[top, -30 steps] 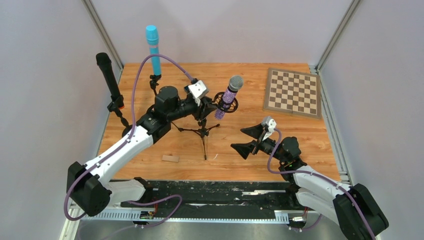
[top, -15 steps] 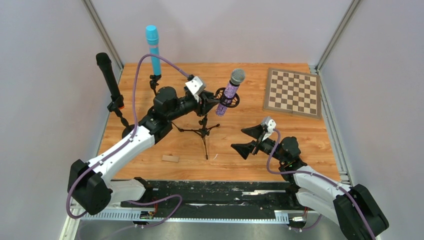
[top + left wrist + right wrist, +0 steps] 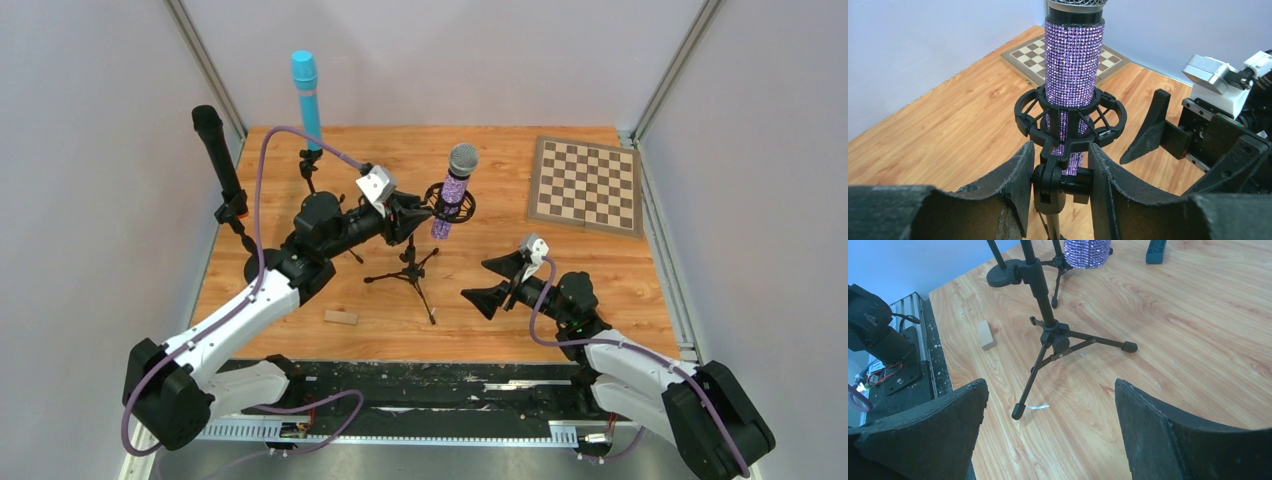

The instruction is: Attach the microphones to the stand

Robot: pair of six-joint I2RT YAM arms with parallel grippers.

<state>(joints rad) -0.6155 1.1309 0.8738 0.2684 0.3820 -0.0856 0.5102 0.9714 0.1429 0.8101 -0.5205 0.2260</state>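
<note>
The purple glitter microphone stands nearly upright in the black shock mount of a small tripod stand. My left gripper is shut on the stand's swivel joint just under that mount. The light blue microphone and the black microphone with an orange end stand upright on holders at the back left. My right gripper hangs open over the wood, right of the tripod legs, holding nothing.
A chessboard lies at the back right. A small wooden block sits near the front edge. A dark brick lies beyond the tripod. Metal posts and grey walls close in the table.
My left arm turned a little almost on the spot, still gripping the stand. The tripod legs swung toward the front right and the purple microphone tilted more upright. The right arm barely moved.
</note>
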